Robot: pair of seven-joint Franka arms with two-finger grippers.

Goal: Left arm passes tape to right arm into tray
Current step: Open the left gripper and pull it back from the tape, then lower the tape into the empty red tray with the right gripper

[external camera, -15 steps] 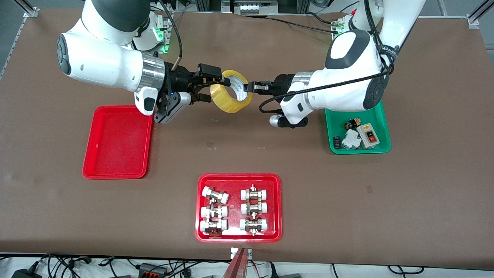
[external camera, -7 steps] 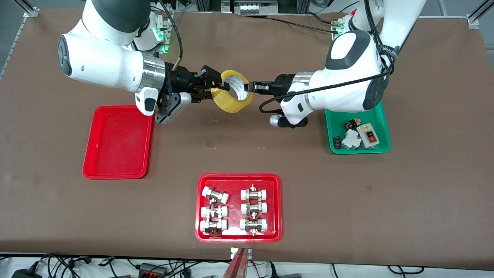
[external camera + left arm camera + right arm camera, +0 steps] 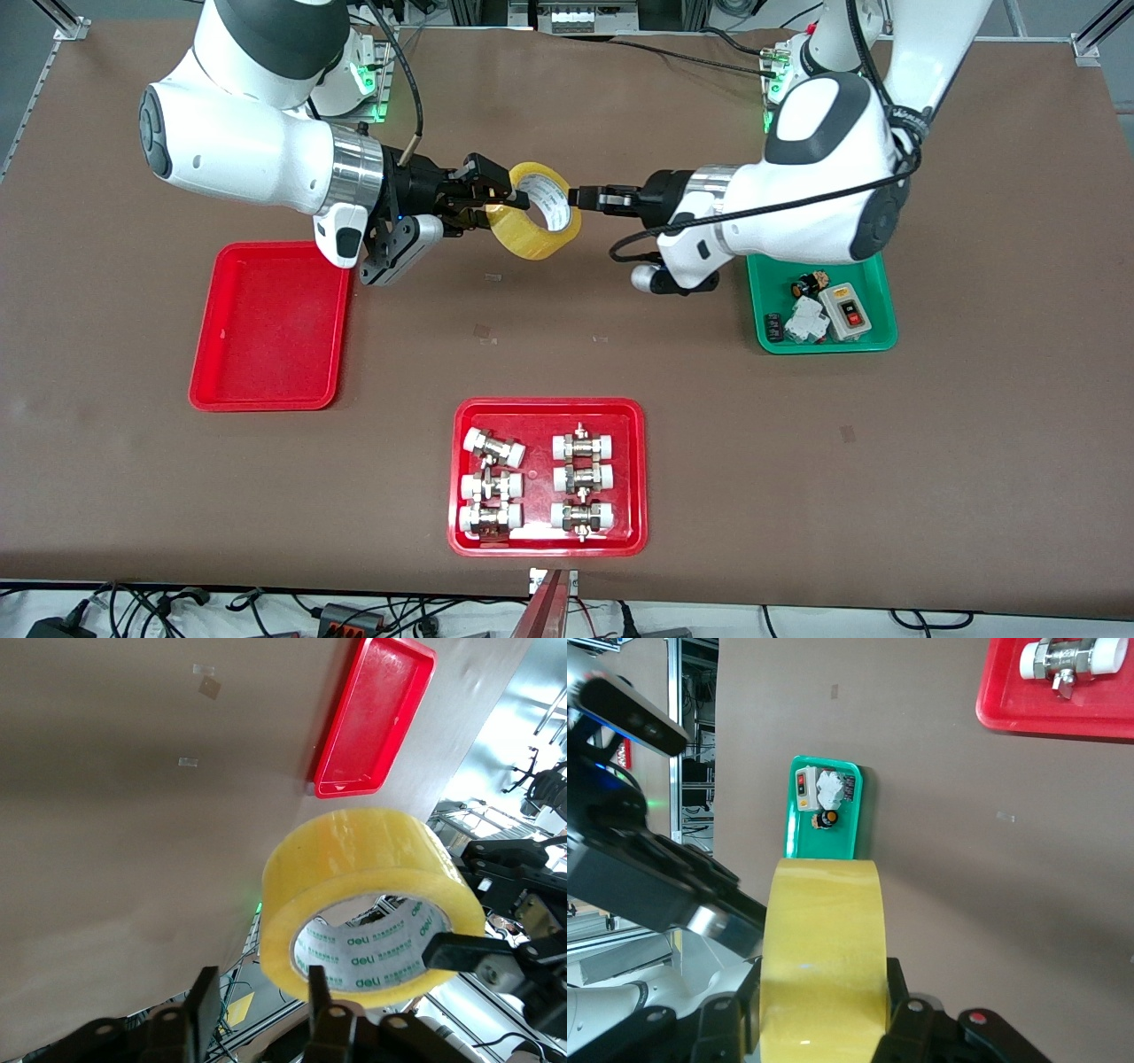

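Note:
The yellow tape (image 3: 534, 232) hangs in the air over the table's middle, between the two grippers. My right gripper (image 3: 498, 200) is shut on the roll's wall. In the right wrist view the tape (image 3: 824, 930) fills the space between the fingers of the right gripper (image 3: 824, 1014). My left gripper (image 3: 586, 196) is open just beside the tape, at the roll's edge nearest the left arm. In the left wrist view its fingers (image 3: 259, 983) stand apart with nothing between them, and the tape (image 3: 354, 859) sits just off one finger. The plain red tray (image 3: 270, 328) lies empty below the right arm.
A green tray (image 3: 819, 332) with small electrical parts lies under the left arm. A red tray (image 3: 549, 412) with several white-capped metal fittings lies near the front edge. Cables run along the table's back edge.
My right gripper closed onto the tape. My left gripper let go of it and drew back a little toward the left arm's end. The tape barely moved.

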